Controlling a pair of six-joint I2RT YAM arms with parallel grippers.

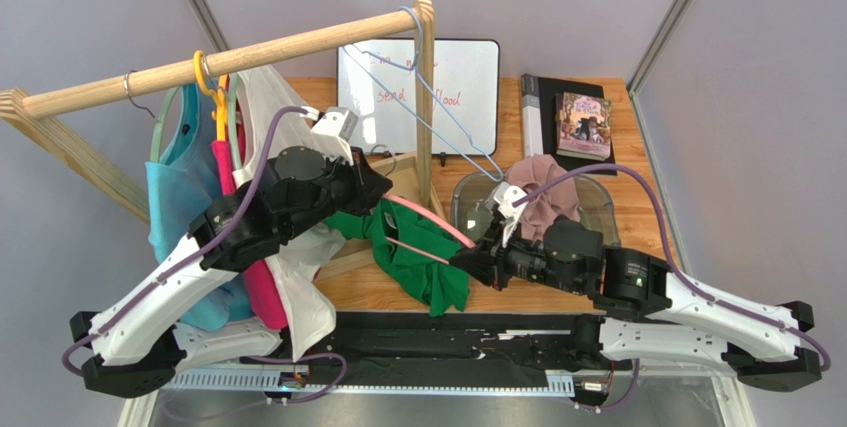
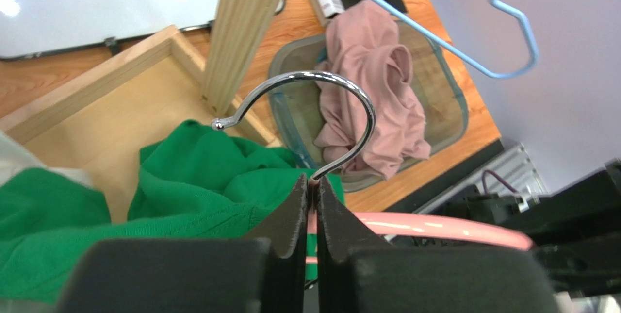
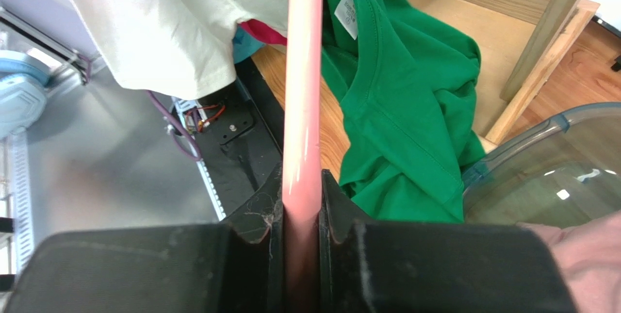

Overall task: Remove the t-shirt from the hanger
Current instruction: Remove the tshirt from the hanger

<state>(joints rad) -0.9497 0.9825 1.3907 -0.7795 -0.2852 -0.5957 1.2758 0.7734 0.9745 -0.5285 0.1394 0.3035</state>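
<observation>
left gripper (image 2: pixel 311 188) is pinched shut on the neck of the hanger (image 2: pixel 437 227), just under its chrome hook (image 2: pixel 348 86). right gripper (image 3: pixel 301 195) is clamped round the hanger's pink arm. the green t-shirt (image 3: pixel 408 116) hangs bunched off the hanger, between the two grips. this looks like the stripping-off step. with both grips busy, i'd guess next comes tilting the hanger, or freeing one gripper to tug the shirt.

T-shirt (image 1: pixel 418 263) left of bin (image 1: pixel 470 211); whiteboard (image 1: pixel 447 79) behind; book (image 1: pixel 584 124) far right.

The green t-shirt (image 1: pixel 418 270) partly covers the pink hanger (image 1: pixel 437 218).
</observation>
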